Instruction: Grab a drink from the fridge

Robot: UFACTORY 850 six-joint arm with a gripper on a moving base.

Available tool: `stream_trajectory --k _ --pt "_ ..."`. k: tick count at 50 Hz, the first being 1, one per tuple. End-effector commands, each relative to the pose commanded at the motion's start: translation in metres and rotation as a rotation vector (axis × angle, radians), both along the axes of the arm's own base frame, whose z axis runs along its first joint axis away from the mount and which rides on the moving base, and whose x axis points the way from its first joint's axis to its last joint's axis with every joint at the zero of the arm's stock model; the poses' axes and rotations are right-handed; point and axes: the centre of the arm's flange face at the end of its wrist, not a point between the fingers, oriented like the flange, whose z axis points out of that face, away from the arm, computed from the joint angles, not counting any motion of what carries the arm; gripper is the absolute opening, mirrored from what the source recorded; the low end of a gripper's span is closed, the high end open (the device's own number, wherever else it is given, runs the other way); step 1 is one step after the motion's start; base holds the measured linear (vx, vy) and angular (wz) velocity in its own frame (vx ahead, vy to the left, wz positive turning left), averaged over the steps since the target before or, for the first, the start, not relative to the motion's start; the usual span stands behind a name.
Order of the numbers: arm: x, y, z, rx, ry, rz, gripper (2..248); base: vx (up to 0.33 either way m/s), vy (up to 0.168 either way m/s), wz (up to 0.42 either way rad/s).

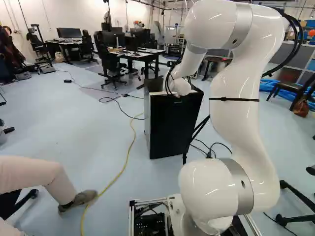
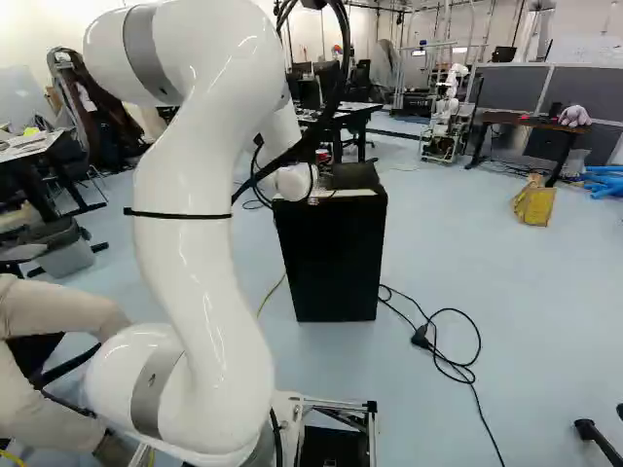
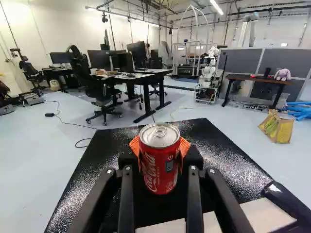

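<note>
While the fridge [image 1: 174, 128] was overhung by the far end of the arm [image 1: 238, 88], the red can [image 3: 159, 167] was gripped by the gripper [image 3: 159, 150], an orange pad [image 3: 184, 147] being pressed to it from each side. The can was held upright over the fridge's black top, with its silver lid uppermost and closed; whether the top was touched by the can could not be told.

From left to right in the left base view, a yellow cable [image 1: 129, 152] was stretched along the floor [image 1: 98, 128], and the fridge was seen near the middle, with desks [image 1: 142, 55] well beyond it. The arm was raised to the right of the fridge, and its wrist end was bent back over the near edge of the top.

To the right of the fridge in the right base view, a black cable [image 2: 475, 389] was looped on the floor, and a yellow bag [image 2: 533, 201] was set farther off.
</note>
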Motion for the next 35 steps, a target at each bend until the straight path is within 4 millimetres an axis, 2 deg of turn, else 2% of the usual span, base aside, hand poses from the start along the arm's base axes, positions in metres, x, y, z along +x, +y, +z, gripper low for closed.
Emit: stream_trajectory --k 18,35 --pt "-0.026 0.006 0.005 -0.001 0.018 0.008 97 0.000 0.000 0.000" --pt "-0.063 0.015 0.010 -0.002 0.043 0.020 97 0.000 0.000 0.000"
